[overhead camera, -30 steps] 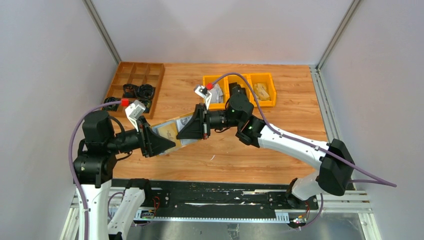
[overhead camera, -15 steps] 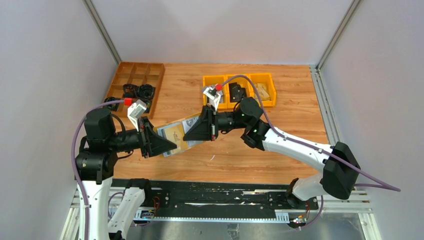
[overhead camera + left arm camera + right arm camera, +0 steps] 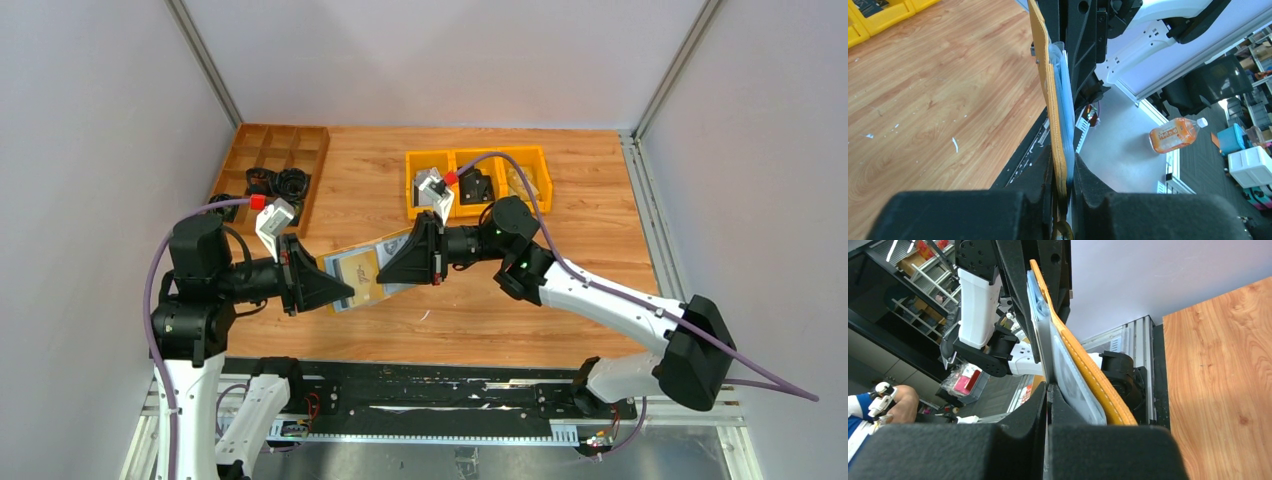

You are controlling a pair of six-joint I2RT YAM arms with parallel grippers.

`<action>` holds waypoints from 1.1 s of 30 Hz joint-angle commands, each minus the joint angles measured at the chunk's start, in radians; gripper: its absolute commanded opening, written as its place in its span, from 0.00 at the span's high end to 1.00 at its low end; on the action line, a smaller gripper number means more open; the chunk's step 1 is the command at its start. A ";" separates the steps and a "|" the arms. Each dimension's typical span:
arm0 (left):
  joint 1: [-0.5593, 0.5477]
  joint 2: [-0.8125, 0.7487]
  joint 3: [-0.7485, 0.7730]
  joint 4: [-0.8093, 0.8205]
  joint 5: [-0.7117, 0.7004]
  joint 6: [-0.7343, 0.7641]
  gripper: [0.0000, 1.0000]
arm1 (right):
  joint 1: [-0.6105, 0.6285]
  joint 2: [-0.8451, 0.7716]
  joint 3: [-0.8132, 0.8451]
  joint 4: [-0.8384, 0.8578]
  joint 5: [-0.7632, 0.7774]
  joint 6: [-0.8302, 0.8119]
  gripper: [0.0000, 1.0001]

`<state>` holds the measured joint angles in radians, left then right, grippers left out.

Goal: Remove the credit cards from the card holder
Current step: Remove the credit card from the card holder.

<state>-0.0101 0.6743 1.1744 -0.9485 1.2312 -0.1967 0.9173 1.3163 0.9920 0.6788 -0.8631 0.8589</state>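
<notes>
The mustard-yellow card holder [image 3: 358, 272] hangs open above the table between both grippers. My left gripper [image 3: 345, 293] is shut on its left end; in the left wrist view the jaws [image 3: 1063, 180] clamp the mustard leather [image 3: 1047, 90] and the blue sleeve. My right gripper [image 3: 385, 275] is at the right end. In the right wrist view [image 3: 1048, 390] it is shut on a thin whitish credit card [image 3: 1040, 335], while the sleeve and leather [image 3: 1083, 360] lie outside the jaws. The card's end shows whitish in the top view [image 3: 396, 246].
Three yellow bins [image 3: 480, 180] with small parts stand at the back, just behind the right wrist. A brown divided tray [image 3: 270, 165] with black pieces is at the back left. The wooden table [image 3: 580, 230] lies below.
My right gripper has drawn back to the right, its wrist now nearer the yellow bins. The card holder has shifted a little right with it. The left gripper has barely moved.
</notes>
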 commanded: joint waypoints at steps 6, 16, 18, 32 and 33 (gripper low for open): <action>-0.004 -0.003 0.028 -0.013 0.055 -0.012 0.97 | -0.010 -0.037 0.034 -0.099 -0.019 -0.083 0.83; -0.004 -0.017 0.014 -0.012 0.037 -0.016 0.98 | 0.038 0.065 0.074 0.108 -0.031 0.048 0.74; -0.004 -0.019 0.008 -0.012 0.036 -0.015 0.98 | 0.046 0.074 0.081 0.117 -0.033 0.051 0.81; -0.004 -0.026 -0.048 -0.013 0.145 -0.033 0.54 | 0.083 0.099 0.115 0.087 -0.025 0.032 1.00; -0.003 -0.027 -0.045 -0.013 0.148 -0.033 0.58 | 0.081 0.092 0.116 0.053 -0.024 0.006 1.00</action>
<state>-0.0097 0.6552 1.1179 -0.9436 1.2881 -0.2169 0.9878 1.4178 1.0679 0.7368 -0.8925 0.9024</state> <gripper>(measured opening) 0.461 0.007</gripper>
